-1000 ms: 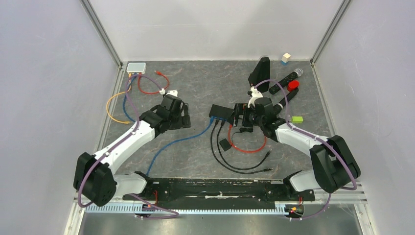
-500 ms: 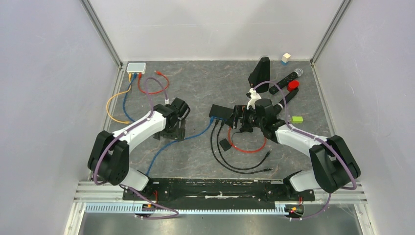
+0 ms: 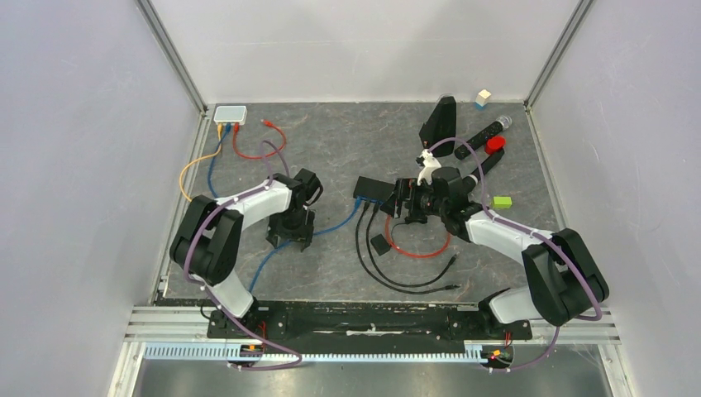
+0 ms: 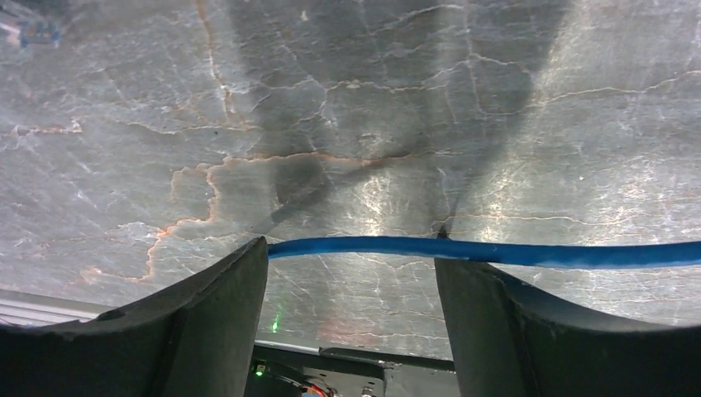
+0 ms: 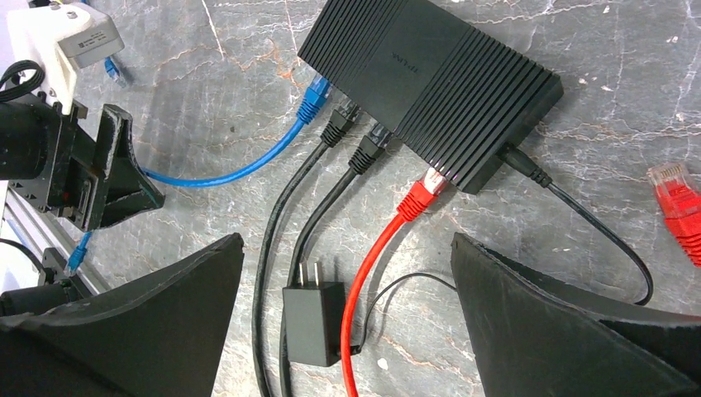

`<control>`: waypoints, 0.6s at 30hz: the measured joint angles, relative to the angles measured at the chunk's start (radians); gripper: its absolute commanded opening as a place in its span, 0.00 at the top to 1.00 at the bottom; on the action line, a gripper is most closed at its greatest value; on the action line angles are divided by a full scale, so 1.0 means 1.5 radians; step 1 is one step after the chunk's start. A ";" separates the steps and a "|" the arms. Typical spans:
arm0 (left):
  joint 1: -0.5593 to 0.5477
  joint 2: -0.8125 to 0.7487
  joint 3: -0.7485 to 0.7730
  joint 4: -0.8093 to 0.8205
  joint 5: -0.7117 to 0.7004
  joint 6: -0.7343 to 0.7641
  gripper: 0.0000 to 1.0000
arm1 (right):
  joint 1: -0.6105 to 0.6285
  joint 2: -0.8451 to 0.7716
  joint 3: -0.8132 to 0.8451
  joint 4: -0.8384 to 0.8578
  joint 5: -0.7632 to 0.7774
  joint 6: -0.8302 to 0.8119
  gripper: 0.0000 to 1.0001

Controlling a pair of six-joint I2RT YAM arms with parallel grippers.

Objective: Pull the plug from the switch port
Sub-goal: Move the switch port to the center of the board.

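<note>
The black switch (image 5: 430,78) lies mid-table, also in the top view (image 3: 372,188). A blue plug (image 5: 314,95), two black plugs (image 5: 339,124) and a red plug (image 5: 420,197) sit in its ports. My right gripper (image 5: 347,273) is open and empty, just above the cables on the switch's port side, and shows in the top view (image 3: 400,202). My left gripper (image 4: 351,273) is open, pointing down at the table, with the blue cable (image 4: 496,251) lying across in front of its fingertips. In the top view the left gripper (image 3: 290,235) is left of the switch.
A black power adapter (image 5: 312,322) and a loose red plug (image 5: 678,198) lie near the switch. A white switch (image 3: 230,114) with orange, blue and red cables sits at the back left. A black stand (image 3: 438,122), red cap (image 3: 494,145) and green block (image 3: 501,201) are at the right.
My left arm has folded back and its gripper has swung toward the near side, down over the blue cable. The right arm has barely moved.
</note>
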 measured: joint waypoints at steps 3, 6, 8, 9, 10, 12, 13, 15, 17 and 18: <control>0.007 0.015 0.011 -0.005 0.020 0.012 0.34 | -0.004 0.000 0.000 0.000 0.000 0.000 0.02; 0.012 0.031 0.023 -0.007 0.045 0.025 0.51 | -0.007 0.000 0.000 0.000 -0.003 0.000 0.02; 0.015 0.039 0.029 -0.009 0.061 0.030 0.58 | -0.009 0.000 0.000 0.000 -0.003 0.000 0.02; 0.016 0.045 0.032 -0.012 0.066 0.038 0.60 | -0.009 0.000 0.000 0.000 -0.004 0.000 0.02; 0.018 0.051 0.037 -0.017 0.065 0.043 0.63 | -0.010 0.000 0.000 0.000 -0.005 0.000 0.02; 0.022 0.059 0.043 -0.025 0.064 0.048 0.66 | -0.011 0.000 0.000 0.000 -0.009 0.000 0.02; 0.024 0.064 0.047 -0.030 0.064 0.053 0.71 | -0.012 0.000 0.000 0.000 -0.011 0.000 0.02; 0.025 0.070 0.053 -0.037 0.064 0.061 0.86 | -0.013 0.000 0.000 0.000 -0.013 0.000 0.02; 0.027 0.072 0.054 -0.043 0.062 0.074 0.98 | -0.014 0.000 0.000 0.000 -0.014 0.000 0.02; 0.028 0.071 0.053 -0.043 0.064 0.077 0.98 | -0.014 0.000 0.000 0.000 -0.014 0.000 0.02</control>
